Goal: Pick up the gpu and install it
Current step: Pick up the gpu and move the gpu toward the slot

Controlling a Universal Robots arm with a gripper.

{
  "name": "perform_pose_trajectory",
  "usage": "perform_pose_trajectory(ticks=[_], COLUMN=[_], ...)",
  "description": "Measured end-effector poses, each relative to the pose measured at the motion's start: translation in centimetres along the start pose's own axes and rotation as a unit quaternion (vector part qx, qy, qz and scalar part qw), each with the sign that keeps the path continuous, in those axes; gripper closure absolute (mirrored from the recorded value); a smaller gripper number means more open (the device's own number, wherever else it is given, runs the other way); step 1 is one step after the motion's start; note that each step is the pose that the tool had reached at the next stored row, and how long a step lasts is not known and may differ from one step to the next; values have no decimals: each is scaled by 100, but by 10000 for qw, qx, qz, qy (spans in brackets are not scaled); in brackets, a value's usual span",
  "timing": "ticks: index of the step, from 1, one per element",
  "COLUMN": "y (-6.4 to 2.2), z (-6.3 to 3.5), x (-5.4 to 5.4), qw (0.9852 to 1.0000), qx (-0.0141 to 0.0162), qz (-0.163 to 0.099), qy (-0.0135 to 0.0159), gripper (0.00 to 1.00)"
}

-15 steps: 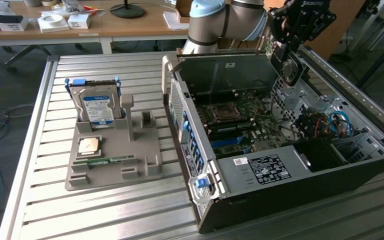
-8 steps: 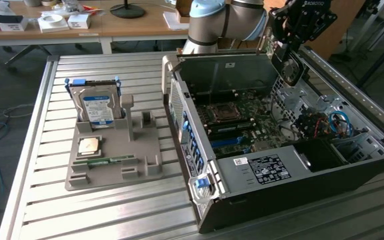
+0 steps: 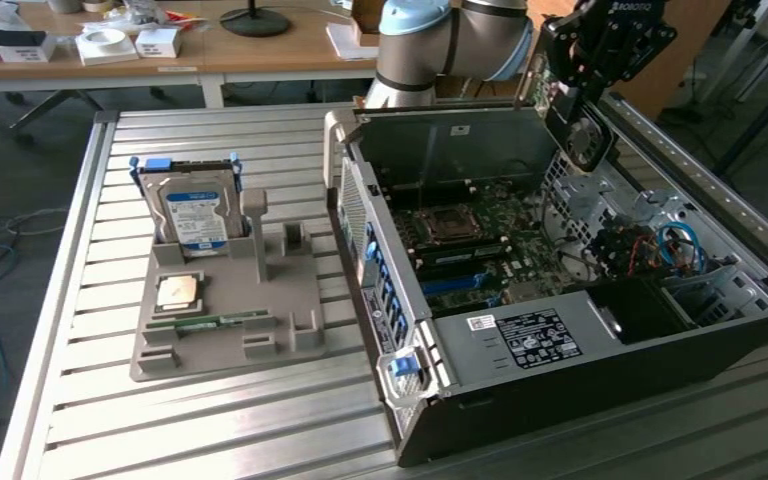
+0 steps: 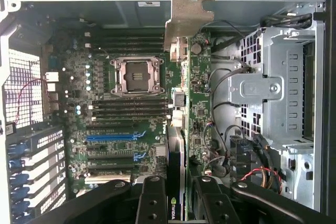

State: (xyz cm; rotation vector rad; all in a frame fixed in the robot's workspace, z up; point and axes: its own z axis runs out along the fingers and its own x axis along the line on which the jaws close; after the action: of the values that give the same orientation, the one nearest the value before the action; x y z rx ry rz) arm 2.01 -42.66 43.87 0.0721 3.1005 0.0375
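One slatted metal table (image 3: 224, 430) carries everything. On it lies one open computer case (image 3: 598, 400) with its side panel off. It fills the half toward the exterior view's right, and its near corner comes close to the table's front edge. One robot arm (image 3: 424, 40) stands just behind the case's far wall.

Inside the case are one motherboard (image 3: 491, 245) (image 4: 131, 124), one empty processor socket (image 4: 134, 75) and two blue slots (image 4: 113, 136), one long and one short. Beside the board stands one metal drive cage (image 4: 278, 87), with loose cables between the two.

One grey holder (image 3: 291, 325) sits toward the exterior view's left, separated from the case by a narrow strip of bare slats. It holds one hard drive (image 3: 197, 215) upright, one processor chip (image 3: 179, 292) lying flat, and one memory stick (image 3: 211, 322) flat along its near side.

The one gripper (image 3: 575, 100) (image 4: 178, 195) has its two fingers (image 4: 152, 200) clamped on the one gpu (image 3: 584, 135) (image 4: 197, 103), one on each face. In the exterior view the card hangs on edge over the case's far corner, at that view's right, close to the far wall. From the wrist it is seen edge-on, with its metal bracket (image 4: 186, 17) toward the far wall. The card runs over the strip between motherboard and drive cage. Open board lies on one side, while cables and the cage crowd the other. I cannot tell whether its lower edge sits below the case rim.
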Motion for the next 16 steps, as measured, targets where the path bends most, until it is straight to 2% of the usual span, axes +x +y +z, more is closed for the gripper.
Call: perform_pose_trajectory(ticks=[2, 5, 16], y=[0, 0, 0], z=[0, 1, 17], x=[0, 0, 0], qw=[10000, 10000, 10000], qx=[-2, -27, -29], qz=[0, 1, 1], qy=[0, 1, 1], gripper=[74, 74, 74])
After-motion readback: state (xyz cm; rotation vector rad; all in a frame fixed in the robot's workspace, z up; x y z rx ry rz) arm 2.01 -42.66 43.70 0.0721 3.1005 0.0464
